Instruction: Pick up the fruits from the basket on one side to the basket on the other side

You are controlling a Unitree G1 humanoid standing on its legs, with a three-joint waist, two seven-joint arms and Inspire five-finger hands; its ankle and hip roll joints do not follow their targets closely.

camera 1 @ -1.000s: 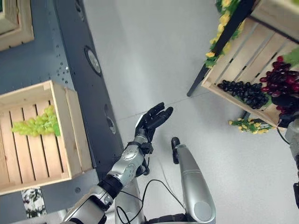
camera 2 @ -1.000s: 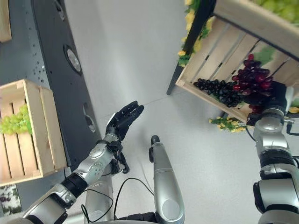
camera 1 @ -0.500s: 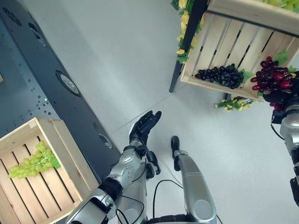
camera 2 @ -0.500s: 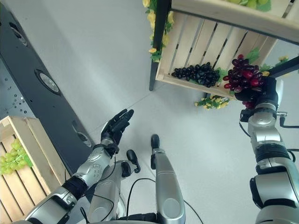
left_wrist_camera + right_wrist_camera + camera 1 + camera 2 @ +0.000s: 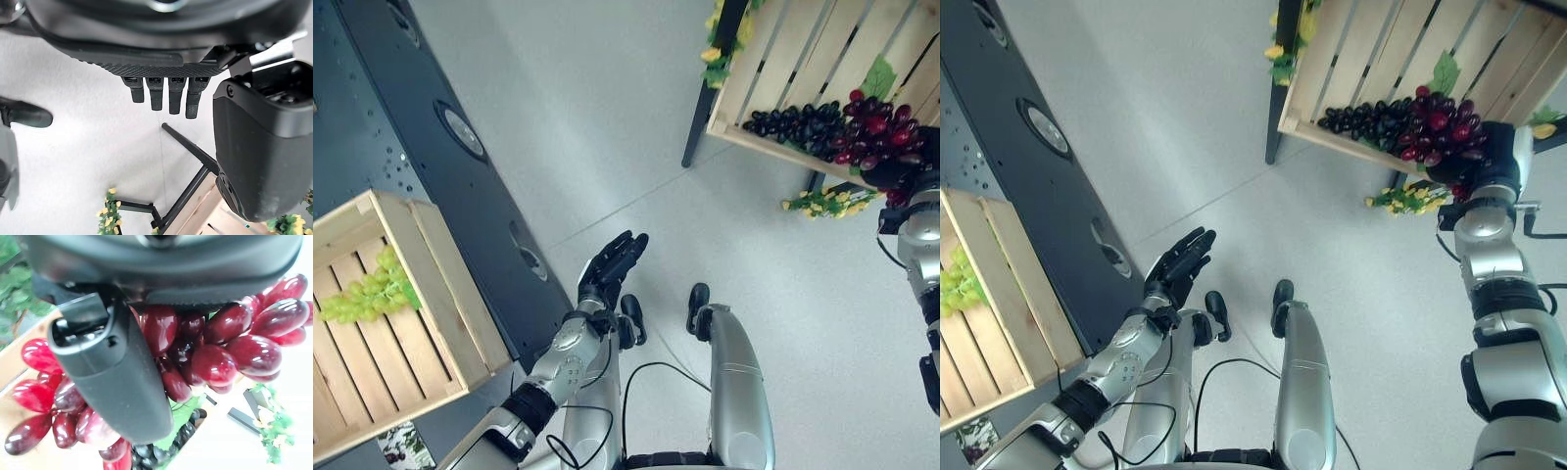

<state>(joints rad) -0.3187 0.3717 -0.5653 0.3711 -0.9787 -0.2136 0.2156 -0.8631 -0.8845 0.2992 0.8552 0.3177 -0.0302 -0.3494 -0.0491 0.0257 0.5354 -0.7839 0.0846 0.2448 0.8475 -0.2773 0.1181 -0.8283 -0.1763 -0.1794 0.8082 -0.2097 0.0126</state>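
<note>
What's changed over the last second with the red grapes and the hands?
The camera has swung, so most of the shift is the view. The right hand stays closed on the red grapes, holding them at the front of the right crate, beside the black grapes. The left hand stays open and empty; the green grapes remain in the left crate.

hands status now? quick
Left hand: open, fingers straight, holding nothing.
Right hand: shut on the red grapes, at the crate.
</note>
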